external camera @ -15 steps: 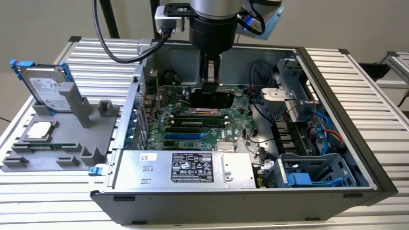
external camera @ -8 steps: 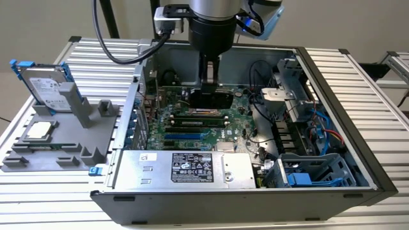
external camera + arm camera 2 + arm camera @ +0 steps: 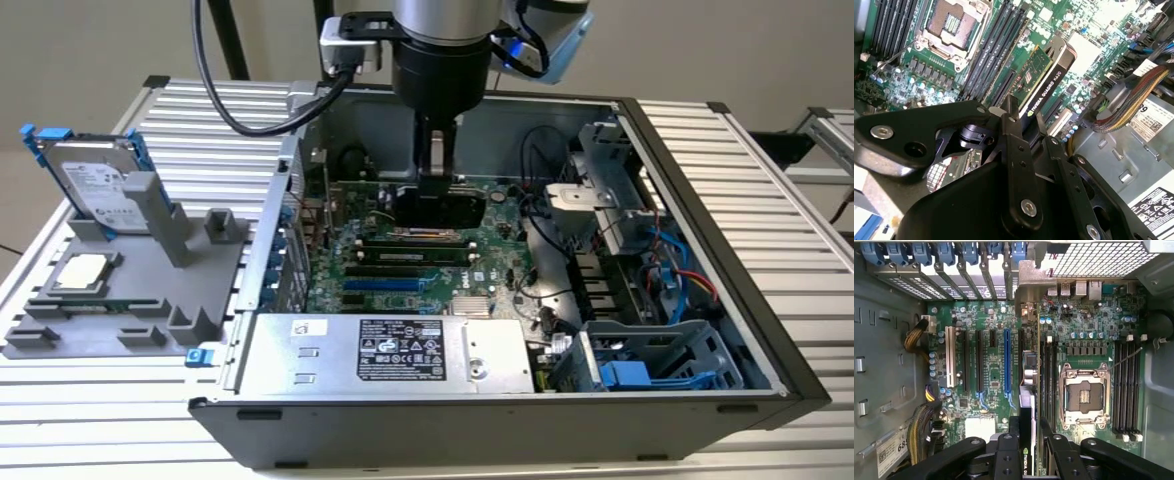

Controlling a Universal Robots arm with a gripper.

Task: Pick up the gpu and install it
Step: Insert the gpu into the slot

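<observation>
Tool clenched on thin green-and-black gpu card, held edge-down; long axis runs 12–6 alongside blue slot on green motherboard.

The gpu stands on edge, green board on one face, black shroud on the other. It sits upper centre in the second wrist view, lower centre in the first wrist view.
</observation>
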